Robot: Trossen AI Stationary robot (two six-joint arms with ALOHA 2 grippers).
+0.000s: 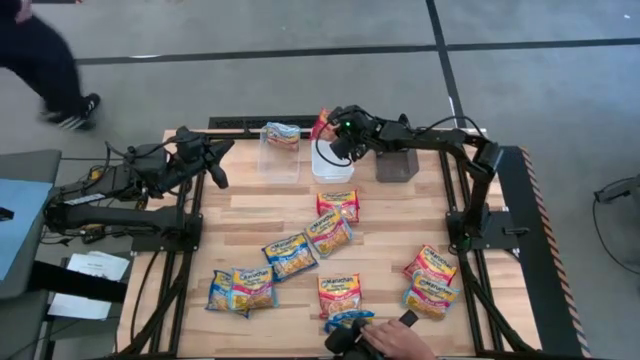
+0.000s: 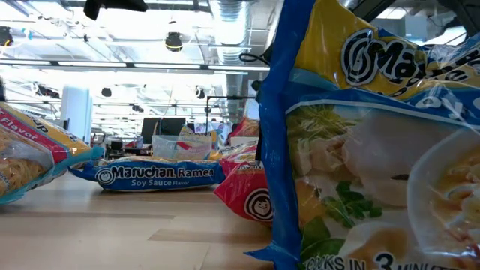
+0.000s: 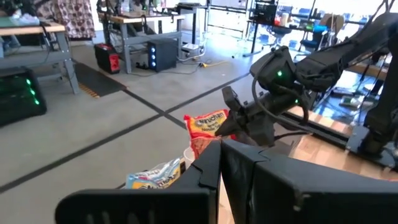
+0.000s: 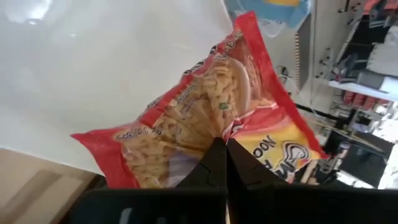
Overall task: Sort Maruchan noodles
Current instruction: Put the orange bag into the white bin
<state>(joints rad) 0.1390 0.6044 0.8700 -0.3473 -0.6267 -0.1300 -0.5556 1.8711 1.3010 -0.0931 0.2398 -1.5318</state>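
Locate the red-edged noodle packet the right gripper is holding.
In the high view, the red-edged packet hangs in the shut right gripper over the white bin at the table's far edge, between the clear bin and grey bin.

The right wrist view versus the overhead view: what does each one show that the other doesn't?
Only the right wrist view shows the crinkly red-edged noodle packet up close, the right gripper shut on it, over the white plastic bin.

Only the high view shows most of the wooden table, loose packets, the clear bin, the grey bin, the waiting left gripper and a person's hand.

Both show the packet, gripper and white bin.
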